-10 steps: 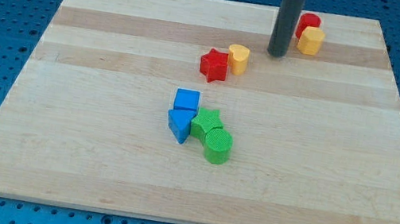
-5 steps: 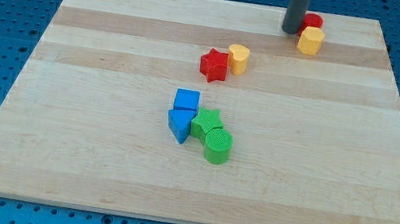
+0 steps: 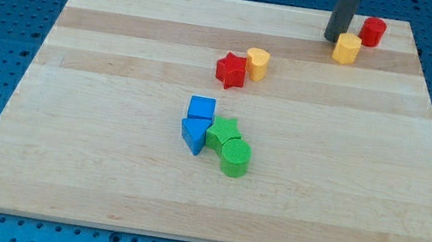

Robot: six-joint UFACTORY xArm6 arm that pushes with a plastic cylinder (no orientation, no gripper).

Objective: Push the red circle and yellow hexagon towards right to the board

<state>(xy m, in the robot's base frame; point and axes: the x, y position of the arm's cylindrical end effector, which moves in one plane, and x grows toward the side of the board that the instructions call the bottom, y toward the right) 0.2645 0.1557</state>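
The red circle [image 3: 373, 31] stands near the top right of the wooden board [image 3: 105, 164]. The yellow hexagon [image 3: 347, 48] sits just below and to its left, a small gap between them. My tip [image 3: 332, 39] is down on the board, right against the hexagon's upper left side and to the left of the red circle.
A red star [image 3: 230, 69] and a yellow block [image 3: 256, 62] touch near the board's middle top. Lower down, a blue cube [image 3: 201, 108], a blue triangle [image 3: 193, 134], a green star [image 3: 222, 132] and a green cylinder [image 3: 235, 157] cluster together.
My tip moved up and to the right. The red circle slid right towards the board's right edge, and the yellow hexagon shifted a little to the right.
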